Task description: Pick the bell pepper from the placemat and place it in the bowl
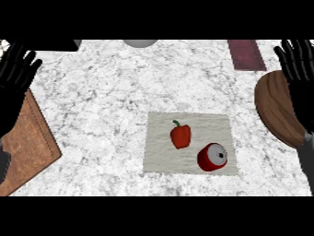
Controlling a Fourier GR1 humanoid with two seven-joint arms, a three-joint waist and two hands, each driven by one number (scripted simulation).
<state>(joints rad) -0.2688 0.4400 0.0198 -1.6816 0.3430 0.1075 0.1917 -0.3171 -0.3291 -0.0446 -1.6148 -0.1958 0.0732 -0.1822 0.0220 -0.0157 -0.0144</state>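
Note:
A red bell pepper (180, 136) with a green stem lies on a pale square placemat (190, 119) near the counter's middle. Just right of it and nearer to me, a red can (213, 157) with a pale top is on the same mat. My left hand (6, 85) rests open at the left edge, fingers up, far from the pepper. My right hand (307, 78) rests open at the right edge, fingers up, also away from the mat. Neither hand holds anything.
A brown cutting board (29, 143) lies at the left under my left forearm. A round wooden board (277, 108) sits at the right edge. A dark red rectangular object (246, 54) and a grey round object (140, 43) lie at the back.

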